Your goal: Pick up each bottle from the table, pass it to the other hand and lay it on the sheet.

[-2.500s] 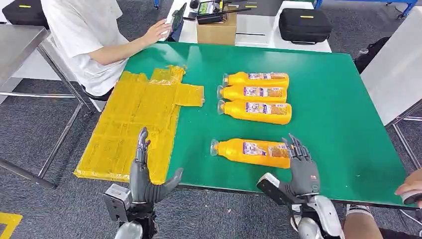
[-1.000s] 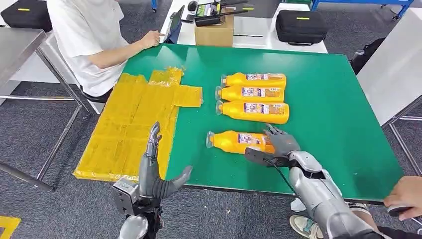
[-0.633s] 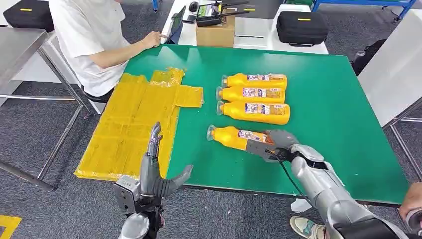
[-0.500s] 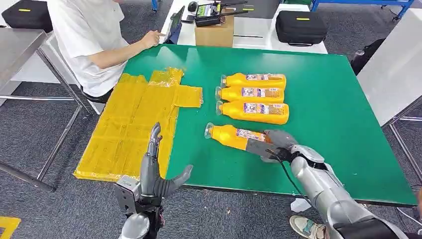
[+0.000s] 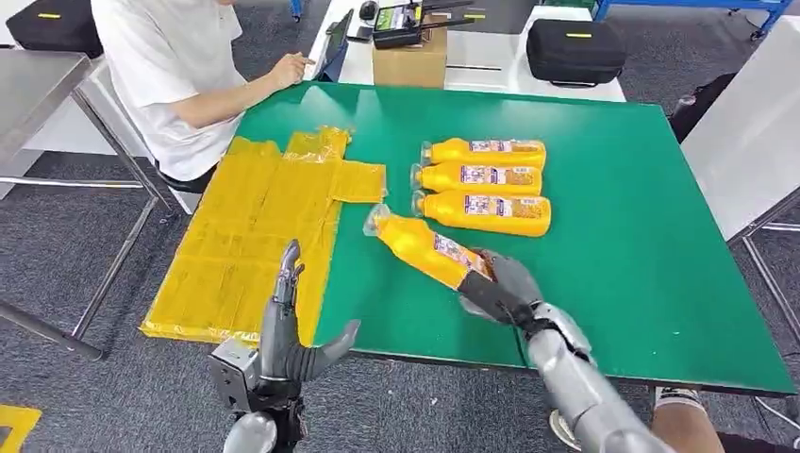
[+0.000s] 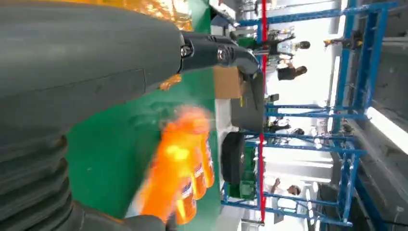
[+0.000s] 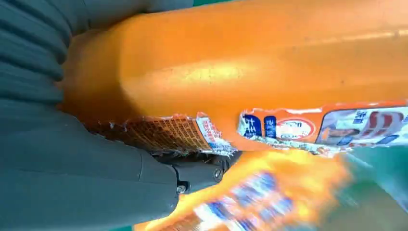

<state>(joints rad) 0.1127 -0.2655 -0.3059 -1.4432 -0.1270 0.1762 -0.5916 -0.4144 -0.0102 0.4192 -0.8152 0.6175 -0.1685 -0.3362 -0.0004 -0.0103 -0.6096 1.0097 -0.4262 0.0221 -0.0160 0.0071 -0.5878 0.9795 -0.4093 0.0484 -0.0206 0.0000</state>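
Note:
My right hand (image 5: pixel 500 291) grips the base end of an orange bottle (image 5: pixel 421 247), lifted off the green table (image 5: pixel 641 236) with its clear cap pointing up and to the left. Close up in the right wrist view, that orange bottle (image 7: pixel 250 62) lies against my right hand (image 7: pixel 62 159). Three more orange bottles (image 5: pixel 483 176) lie side by side behind it. The yellow sheet (image 5: pixel 250 236) covers the table's left part. My left hand (image 5: pixel 288 335) hovers open at the near table edge, fingers up, holding nothing; in the left wrist view the left hand (image 6: pixel 72 72) faces the blurred bottle (image 6: pixel 180 168).
A person in a white shirt (image 5: pixel 165 66) sits at the table's far left corner, a hand by a tablet (image 5: pixel 335 42). A cardboard box (image 5: pixel 410 57) and a black case (image 5: pixel 575 49) stand behind the table.
My right hand has closed on the nearest bottle and lifted it, swinging its cap end up and left toward the sheet. My left hand has barely moved.

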